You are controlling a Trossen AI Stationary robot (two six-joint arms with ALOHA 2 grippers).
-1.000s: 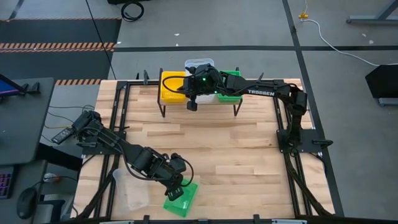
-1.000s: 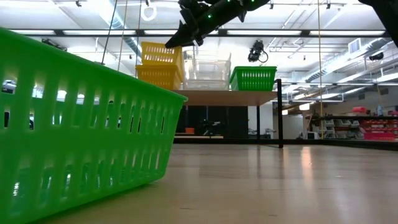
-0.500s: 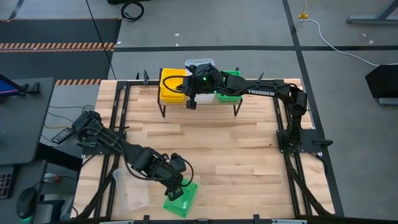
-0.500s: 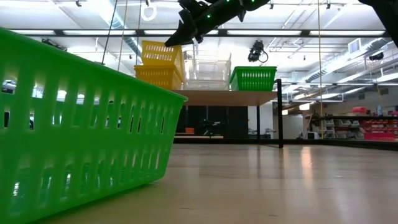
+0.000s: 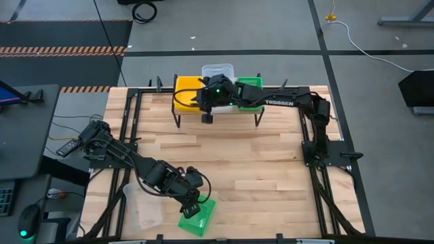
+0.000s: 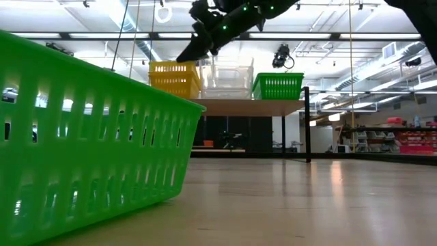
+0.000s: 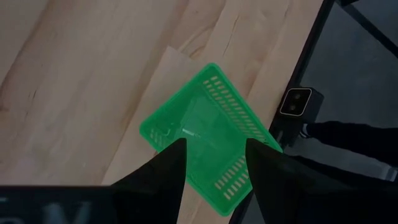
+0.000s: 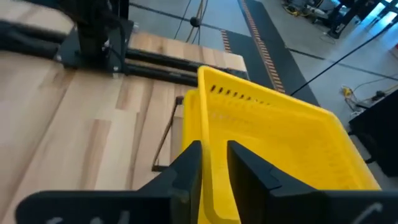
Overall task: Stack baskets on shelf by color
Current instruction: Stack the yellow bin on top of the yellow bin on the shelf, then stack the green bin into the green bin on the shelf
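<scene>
Our right tool [image 8: 213,163] straddles one rim of the slotted yellow plastic basket [image 5: 188,91] on the wooden shelf [image 6: 249,106]; grip uncertain. We judge it light, stiff, best pinched rim-side. Left tool [image 7: 214,163] hangs open above a green basket [image 7: 208,134] on the counter [image 5: 244,163].

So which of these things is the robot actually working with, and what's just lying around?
In the job:
- yellow plastic baskets
- clear plastic baskets
- green plastic basket on the low wooden shelf
- green basket on the table

Lying about:
- coiled black cable
- white cord
</scene>
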